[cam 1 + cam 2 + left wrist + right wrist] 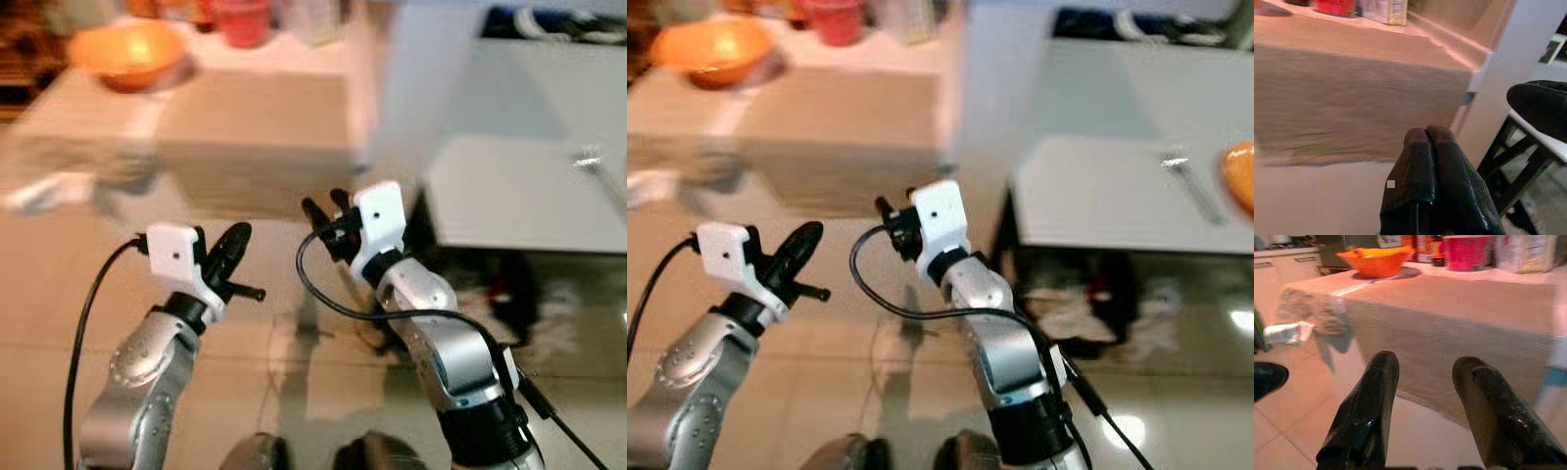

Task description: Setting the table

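An orange bowl and a red cup stand on a beige counter ahead to my left. To my right is a white table, on which a fork lies beside the rim of an orange dish. Both arms are raised over the floor, in front of the counter. My left gripper is shut with nothing in it, its fingers pressed together. A clear gap shows between the fingers of my right gripper, which is open and empty.
A white pillar stands between the counter and the white table. Black table legs and some clutter sit under the white table. A white cloth is at the counter's corner, just below its top. The views are blurred.
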You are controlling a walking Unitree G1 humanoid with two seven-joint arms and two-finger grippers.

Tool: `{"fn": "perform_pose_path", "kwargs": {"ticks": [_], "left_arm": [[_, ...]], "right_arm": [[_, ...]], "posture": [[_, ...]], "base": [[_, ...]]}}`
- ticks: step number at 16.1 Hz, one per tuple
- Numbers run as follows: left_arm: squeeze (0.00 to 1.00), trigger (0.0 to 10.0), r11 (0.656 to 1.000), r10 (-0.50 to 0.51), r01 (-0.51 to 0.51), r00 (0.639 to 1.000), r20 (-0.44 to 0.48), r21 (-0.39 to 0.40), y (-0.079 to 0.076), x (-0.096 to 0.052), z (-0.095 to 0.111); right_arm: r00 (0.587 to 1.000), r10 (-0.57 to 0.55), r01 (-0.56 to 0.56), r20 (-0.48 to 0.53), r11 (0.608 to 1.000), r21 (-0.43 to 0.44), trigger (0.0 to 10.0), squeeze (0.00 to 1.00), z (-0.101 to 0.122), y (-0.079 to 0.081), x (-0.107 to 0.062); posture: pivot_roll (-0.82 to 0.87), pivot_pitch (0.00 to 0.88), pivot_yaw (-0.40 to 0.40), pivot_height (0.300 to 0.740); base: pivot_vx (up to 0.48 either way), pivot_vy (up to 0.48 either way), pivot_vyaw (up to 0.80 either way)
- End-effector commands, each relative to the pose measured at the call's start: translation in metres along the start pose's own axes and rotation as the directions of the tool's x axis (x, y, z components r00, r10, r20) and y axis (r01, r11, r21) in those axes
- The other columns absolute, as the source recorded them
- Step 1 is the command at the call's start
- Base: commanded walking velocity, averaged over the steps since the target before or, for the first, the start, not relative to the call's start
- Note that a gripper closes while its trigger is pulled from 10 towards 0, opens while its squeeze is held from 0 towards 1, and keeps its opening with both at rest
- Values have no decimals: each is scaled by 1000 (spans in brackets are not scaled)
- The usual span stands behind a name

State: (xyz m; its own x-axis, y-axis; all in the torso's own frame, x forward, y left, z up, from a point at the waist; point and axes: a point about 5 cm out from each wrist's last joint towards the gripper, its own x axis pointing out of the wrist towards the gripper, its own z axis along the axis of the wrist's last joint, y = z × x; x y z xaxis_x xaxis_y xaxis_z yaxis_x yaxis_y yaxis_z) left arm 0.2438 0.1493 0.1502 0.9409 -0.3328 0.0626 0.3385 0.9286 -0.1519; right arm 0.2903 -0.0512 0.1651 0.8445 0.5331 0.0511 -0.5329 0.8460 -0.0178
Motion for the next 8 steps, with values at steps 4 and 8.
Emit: {"fn": "perform_pose_path", "kwargs": {"ticks": [4, 8], "left_arm": [[0, 10000, 1000, -9, 9, 1000, 17, 17, -5, 6, 1], [0, 10000, 998, 31, -34, 998, 56, 56, -2, 11, 7]], "right_arm": [[999, 45, -45, 10, 996, 71, 10000, 0, -11, -5, -6], [999, 26, -31, 42, 994, 105, 10000, 0, -8, -12, -4]], "posture": [[-34, 109, 14, 740], [-42, 110, 11, 740]], "base": [[0, 480, 0], [0, 480, 0]]}}
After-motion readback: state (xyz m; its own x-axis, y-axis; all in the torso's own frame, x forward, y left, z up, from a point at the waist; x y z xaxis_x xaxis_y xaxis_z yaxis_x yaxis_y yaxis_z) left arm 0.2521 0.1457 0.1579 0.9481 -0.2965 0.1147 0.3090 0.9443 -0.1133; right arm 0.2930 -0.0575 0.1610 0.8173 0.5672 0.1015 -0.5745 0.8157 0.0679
